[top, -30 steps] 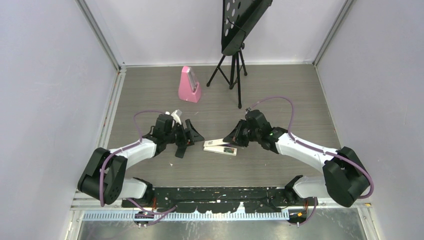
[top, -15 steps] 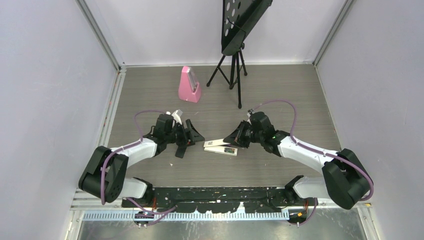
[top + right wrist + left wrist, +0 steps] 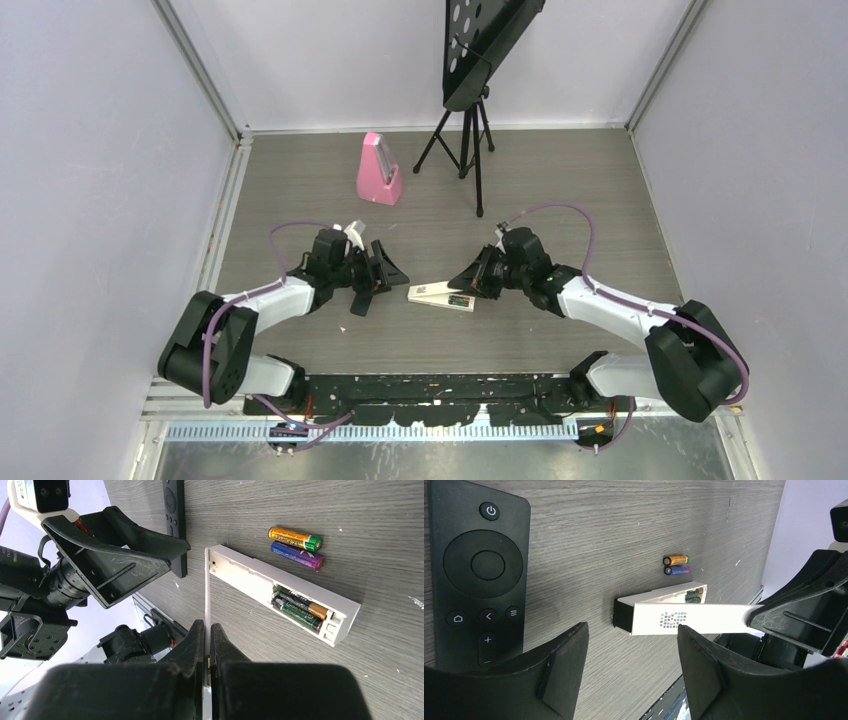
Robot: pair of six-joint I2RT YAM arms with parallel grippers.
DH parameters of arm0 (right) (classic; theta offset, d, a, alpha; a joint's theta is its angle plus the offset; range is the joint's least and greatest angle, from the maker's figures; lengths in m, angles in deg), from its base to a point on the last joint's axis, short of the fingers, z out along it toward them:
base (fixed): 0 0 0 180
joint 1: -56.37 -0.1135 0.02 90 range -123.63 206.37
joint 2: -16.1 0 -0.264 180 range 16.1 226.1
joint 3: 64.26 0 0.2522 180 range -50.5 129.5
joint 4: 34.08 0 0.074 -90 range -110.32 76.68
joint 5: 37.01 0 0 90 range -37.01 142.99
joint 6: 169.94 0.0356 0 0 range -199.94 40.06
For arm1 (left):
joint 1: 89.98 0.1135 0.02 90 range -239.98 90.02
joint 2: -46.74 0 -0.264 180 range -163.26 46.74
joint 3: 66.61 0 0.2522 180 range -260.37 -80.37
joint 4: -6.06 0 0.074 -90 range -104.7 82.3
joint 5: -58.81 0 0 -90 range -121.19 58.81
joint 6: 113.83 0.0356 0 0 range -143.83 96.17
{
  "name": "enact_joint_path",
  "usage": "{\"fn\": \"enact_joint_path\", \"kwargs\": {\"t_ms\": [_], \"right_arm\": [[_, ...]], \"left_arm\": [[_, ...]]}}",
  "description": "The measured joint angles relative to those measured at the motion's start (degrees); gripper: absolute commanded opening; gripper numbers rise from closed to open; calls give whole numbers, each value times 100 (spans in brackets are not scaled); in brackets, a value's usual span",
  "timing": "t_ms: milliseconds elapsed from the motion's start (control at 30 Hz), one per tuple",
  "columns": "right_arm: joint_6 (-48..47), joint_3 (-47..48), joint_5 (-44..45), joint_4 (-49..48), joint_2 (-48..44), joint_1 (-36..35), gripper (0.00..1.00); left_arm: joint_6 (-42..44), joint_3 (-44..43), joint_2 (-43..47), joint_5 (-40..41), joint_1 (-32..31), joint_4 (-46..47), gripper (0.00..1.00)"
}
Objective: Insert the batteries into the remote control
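**Cover stage of battery loading, two arms.** The right claw (image 3: 207, 630) is clenched on the white cover (image 3: 694, 618), a thin plate held on edge. The plate's far end meets the end of the white remote (image 3: 245, 570). The left claw (image 3: 633, 630) is released, with its fingers apart and nothing between them. It hovers over the lower end of the black remote, which lies buttons-up on the counter (image 3: 624, 520), at 9 o'clock of the white remote in the overhead view.

**Containers.**
- The white remote's open bay (image 3: 312, 594) is full, holding two dark cells (image 3: 299, 609) side by side.
- The gold battery (image 3: 294, 538) and the purple battery (image 3: 297, 556) lie loose and touching at 12 o'clock of that bay in the right-wrist view.
- The black remote's own compartment faces the counter, so its contents cannot be told.

**Technique (judged).**
- The pinch on the thin cover should stay firm and square, since a plate held by its edge can twist out.
- The cover is best fitted back onto the white remote, clear of the loose batteries, which are round and will roll if nudged.
- The white remote already lies bay-up and need not be turned over.
- The left claw should straddle its narrow width, not its length, and close evenly to avoid skidding it across the wood.
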Motion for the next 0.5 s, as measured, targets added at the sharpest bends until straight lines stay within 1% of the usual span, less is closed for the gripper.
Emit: {"fn": "enact_joint_path", "kwargs": {"t_ms": [200, 500], "right_arm": [[-48, -68, -13, 35, -4, 37, 1], [-251, -68, 151, 476, -103, 74, 1]], "left_arm": [[-11, 0, -101, -17, -13, 31, 63], [-13, -2, -313, -42, -116, 79, 60]]}}
